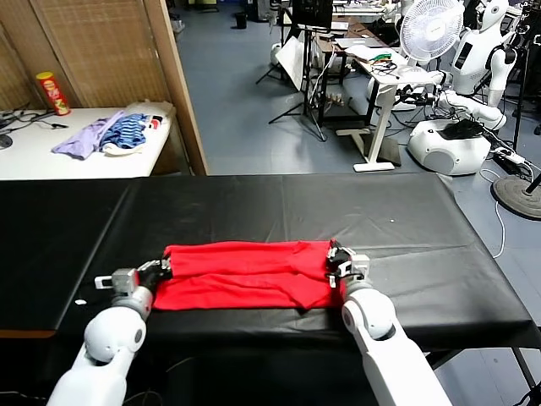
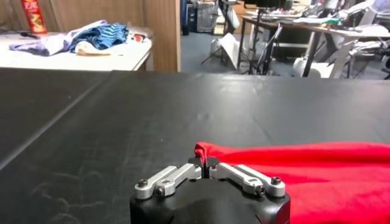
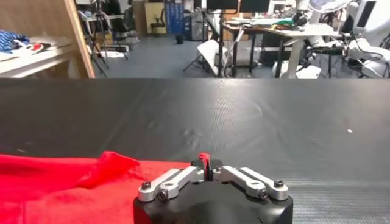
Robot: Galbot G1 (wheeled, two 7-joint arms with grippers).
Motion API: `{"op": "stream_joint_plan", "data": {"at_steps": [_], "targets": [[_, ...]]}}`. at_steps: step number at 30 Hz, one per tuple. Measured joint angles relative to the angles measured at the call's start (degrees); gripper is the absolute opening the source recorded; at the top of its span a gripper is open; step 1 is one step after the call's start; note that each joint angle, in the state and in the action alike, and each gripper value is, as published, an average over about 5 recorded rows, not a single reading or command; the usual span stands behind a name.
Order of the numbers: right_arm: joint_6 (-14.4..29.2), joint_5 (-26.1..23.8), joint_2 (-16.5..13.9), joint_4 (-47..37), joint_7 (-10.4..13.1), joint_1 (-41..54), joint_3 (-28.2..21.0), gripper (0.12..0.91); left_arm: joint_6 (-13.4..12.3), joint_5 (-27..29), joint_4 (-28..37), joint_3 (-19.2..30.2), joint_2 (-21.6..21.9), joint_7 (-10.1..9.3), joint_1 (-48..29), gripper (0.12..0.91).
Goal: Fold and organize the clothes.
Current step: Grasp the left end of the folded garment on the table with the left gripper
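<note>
The red T-shirt [image 1: 245, 275] lies folded into a wide band on the black table [image 1: 423, 228], near its front edge, plain side up. My left gripper [image 1: 163, 267] is shut on the shirt's left end; the left wrist view shows the jaws closed on a pinch of red cloth [image 2: 203, 151]. My right gripper [image 1: 336, 258] is shut on the shirt's right end; the right wrist view shows red fabric [image 3: 205, 159] clamped between the jaws. Both grippers sit low at the table surface.
A white side table [image 1: 51, 152] at the back left holds a pale purple garment [image 1: 84, 135], a blue striped garment [image 1: 128, 131] and a red can [image 1: 52, 91]. A wooden post [image 1: 177, 85] stands behind the table. Desks, a fan and another robot stand at the back right.
</note>
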Motion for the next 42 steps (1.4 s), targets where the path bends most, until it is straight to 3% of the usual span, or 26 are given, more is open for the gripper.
{"op": "stream_joint_plan", "data": {"at_steps": [4,8,17,21,31,33,38,42], "targets": [[0.0,0.4,-0.8,2.2,-0.2,-1.4,1.0,0.703,0.2,-2.0,-0.7,-0.8,0.7,0.00,0.3,0.611],[0.1,1.1,-1.3,4.1,-0.2,-2.8,1.8,0.790,0.3,-3.7,-1.6,-1.8,1.1,0.02,1.4,0.769],[0.4,1.4,-1.4,6.7,-0.2,-4.5,2.1,0.798,0.0,-8.2,-3.5,-3.6,-0.7,0.83,6.3,0.796],[0.9,1.3,-1.6,7.6,0.0,-4.7,2.1,0.798,-0.5,-7.5,-3.3,-3.7,-1.7,1.75,8.3,0.726],[1.5,0.9,-1.5,9.1,0.2,-5.1,2.6,0.798,-2.0,-0.6,-3.3,-2.8,-3.5,1.88,9.6,0.224],[1.5,0.9,-1.4,9.6,0.4,-5.2,2.9,0.798,-2.7,2.1,-3.5,-2.5,-3.5,1.93,9.6,0.167],[1.1,0.9,-1.3,10.9,0.8,-5.5,3.7,0.798,-4.5,11.8,-3.2,-3.0,-2.2,2.02,9.8,0.165],[0.8,0.9,-1.1,11.7,0.8,-5.6,3.9,0.798,-6.1,18.6,-2.2,-4.9,1.5,2.10,10.5,0.161]]}}
